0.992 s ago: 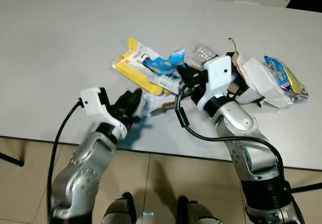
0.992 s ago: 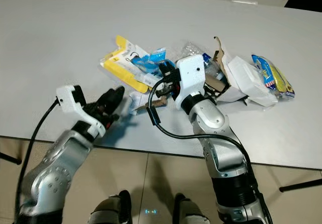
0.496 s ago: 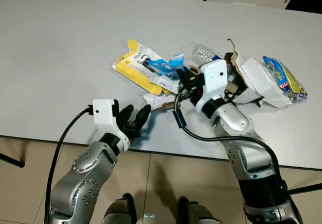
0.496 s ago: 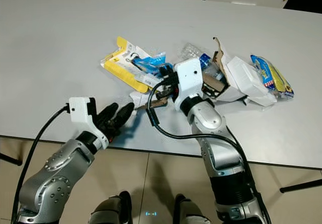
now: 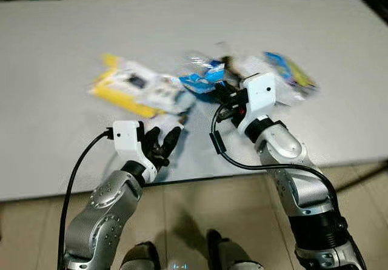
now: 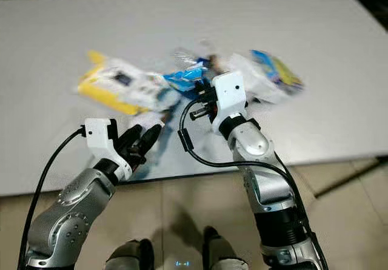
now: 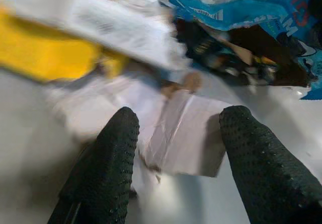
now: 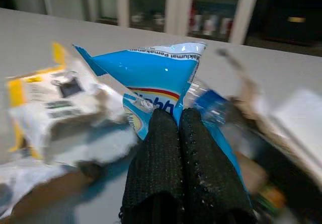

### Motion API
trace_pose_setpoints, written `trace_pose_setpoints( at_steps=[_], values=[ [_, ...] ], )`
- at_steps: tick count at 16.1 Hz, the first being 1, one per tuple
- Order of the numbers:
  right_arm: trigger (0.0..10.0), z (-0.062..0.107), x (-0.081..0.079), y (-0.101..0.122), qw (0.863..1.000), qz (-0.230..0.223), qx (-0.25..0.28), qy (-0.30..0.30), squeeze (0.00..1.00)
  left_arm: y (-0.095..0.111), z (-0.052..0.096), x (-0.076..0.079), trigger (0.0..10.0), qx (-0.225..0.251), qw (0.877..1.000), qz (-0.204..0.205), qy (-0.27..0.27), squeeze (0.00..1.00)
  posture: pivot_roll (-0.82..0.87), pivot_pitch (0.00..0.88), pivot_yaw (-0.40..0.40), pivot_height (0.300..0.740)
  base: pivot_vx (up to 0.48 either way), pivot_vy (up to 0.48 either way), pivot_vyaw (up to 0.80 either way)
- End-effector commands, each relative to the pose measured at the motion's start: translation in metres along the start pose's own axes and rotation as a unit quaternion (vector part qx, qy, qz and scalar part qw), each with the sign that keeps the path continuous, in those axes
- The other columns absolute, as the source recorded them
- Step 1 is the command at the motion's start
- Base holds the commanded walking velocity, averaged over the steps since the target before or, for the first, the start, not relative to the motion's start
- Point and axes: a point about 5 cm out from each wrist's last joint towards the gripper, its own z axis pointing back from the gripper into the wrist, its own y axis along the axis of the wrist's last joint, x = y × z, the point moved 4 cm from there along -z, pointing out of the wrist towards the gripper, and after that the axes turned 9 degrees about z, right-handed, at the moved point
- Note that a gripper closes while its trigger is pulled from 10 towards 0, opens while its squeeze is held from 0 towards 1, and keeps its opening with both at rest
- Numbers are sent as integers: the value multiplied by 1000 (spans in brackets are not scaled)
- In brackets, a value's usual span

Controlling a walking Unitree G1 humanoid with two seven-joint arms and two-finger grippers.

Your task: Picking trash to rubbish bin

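A blurred heap of trash lies on the grey table (image 5: 54, 33): a yellow and white package (image 5: 130, 88), a blue wrapper (image 5: 203, 79), and white bags with a yellow and blue packet (image 5: 288, 73). My right gripper (image 5: 222, 94) is at the heap's near side, shut on the blue wrapper (image 8: 161, 70), whose edge is pinched between the black fingertips (image 8: 163, 121). My left gripper (image 5: 163, 138) hovers open near the table's front edge. A flat white paper scrap (image 7: 183, 133) lies on the table between its fingers (image 7: 118, 143), apart from both.
The table's front edge (image 5: 200, 176) runs just below both grippers, with beige floor tiles (image 5: 200, 215) beneath. A cable (image 5: 70, 191) loops from the left wrist. Brown cardboard scraps (image 7: 251, 43) lie under the blue wrapper.
The whole picture has swung and blurred, so the camera has moved. The left gripper earlier drew back toward the table edge and opened. The right gripper keeps its hold at the heap.
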Motion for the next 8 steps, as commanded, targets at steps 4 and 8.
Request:
trace_pose_setpoints(
  at_steps=[4, 8],
  values=[
    [10000, 5, 5, 0, 1000, 7, 5, -8, 0, -3, -2, -8, 10000, -2, 999, -26, 32, 0, -68, 179, -9, 740, 0, 0, -141],
    [10000, 7, 4, -1, 1000, 8, 3, -5, 0, 3, -3, -23, 10000, 12, 996, -52, 76, 0, -71, 184, -14, 740, 0, 0, 0]
  ],
)
